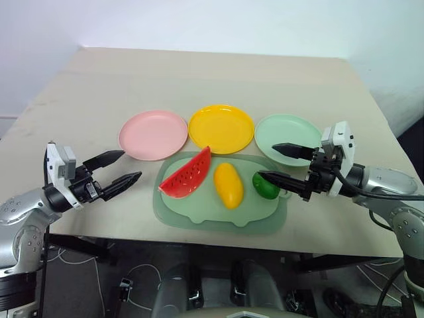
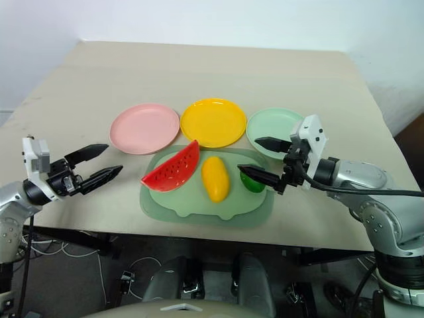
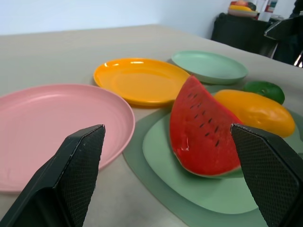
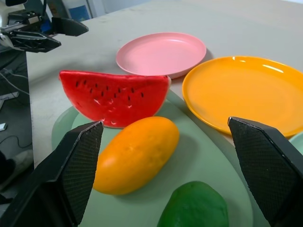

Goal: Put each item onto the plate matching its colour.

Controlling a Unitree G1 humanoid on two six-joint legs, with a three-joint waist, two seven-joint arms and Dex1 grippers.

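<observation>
Progress nil: watermelon wedge, mango and green fruit all lie on the tray. Pink plate, yellow plate, mint plate bare. Left hand and right hand released, grasping nothing.

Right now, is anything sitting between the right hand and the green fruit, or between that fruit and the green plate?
Nothing visible blocks either path. The right hand hangs open right beside the green fruit on the tray, and the green plate lies bare just beyond the tray's edge.
</observation>
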